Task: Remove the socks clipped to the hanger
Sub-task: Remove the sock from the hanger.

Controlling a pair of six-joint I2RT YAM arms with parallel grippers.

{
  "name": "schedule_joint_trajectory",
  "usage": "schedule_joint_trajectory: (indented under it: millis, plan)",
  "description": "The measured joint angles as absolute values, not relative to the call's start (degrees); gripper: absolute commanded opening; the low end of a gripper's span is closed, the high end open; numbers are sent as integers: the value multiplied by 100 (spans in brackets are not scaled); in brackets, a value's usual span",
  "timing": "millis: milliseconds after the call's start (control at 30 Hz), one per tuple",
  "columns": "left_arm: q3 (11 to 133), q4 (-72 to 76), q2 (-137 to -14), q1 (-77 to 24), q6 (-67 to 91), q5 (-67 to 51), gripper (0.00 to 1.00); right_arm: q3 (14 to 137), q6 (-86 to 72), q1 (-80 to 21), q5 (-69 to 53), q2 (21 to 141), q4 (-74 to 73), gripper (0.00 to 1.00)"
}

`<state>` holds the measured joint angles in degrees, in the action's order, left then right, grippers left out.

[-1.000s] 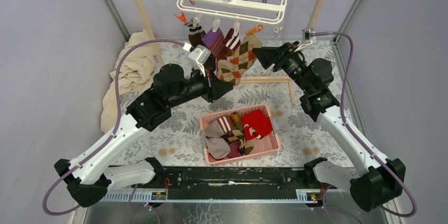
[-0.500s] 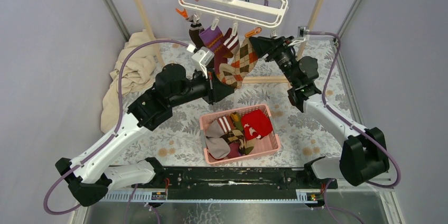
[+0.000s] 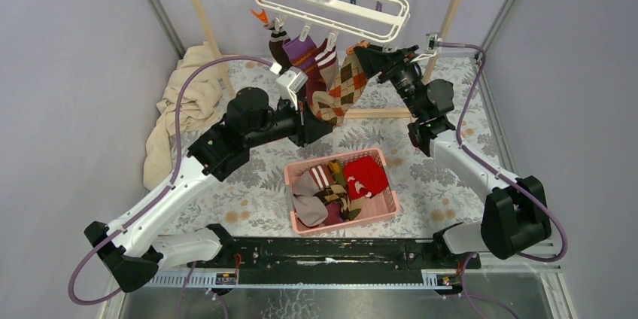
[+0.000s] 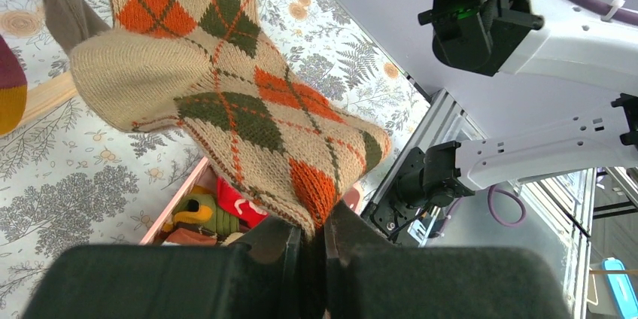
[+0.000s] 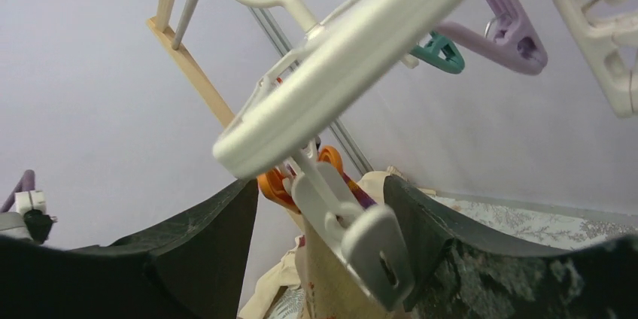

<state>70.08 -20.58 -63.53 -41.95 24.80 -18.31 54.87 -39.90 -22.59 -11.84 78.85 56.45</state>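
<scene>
Left claw point(image 4: 312, 230): I see it pinching the toe of the argyle sock point(image 4: 241, 101).
Right claw point(image 5: 323, 217): open around a white clip point(image 5: 361, 247) under the hanger point(image 5: 353, 56).

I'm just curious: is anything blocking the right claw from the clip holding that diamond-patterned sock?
An empty white clip is. The right gripper stands open, jaws either side of that clip, in front of the orange one pinning the argyle sock to the hanger.

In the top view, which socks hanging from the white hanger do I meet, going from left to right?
dark brown sock → purple sock → maroon sock with white stripes → tan argyle sock
</scene>
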Motion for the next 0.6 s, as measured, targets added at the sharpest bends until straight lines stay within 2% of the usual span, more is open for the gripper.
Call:
schedule_joint_trajectory:
  millis: [267,400,600]
  plan:
    - [6934,-2053,-6368,-4152,2482,-1927,3,5725,-3881,-2259,-1275,7885,5647,59]
    - [6934,-2053,-6370,-4145,2482,-1942,3,5774,-3850,-2259,-1310,7887,5645,46]
    - [6930,-2051,-6370,-4136,2482,-1977,2,5811,-3800,-2259,-1319,7887,5640,34]
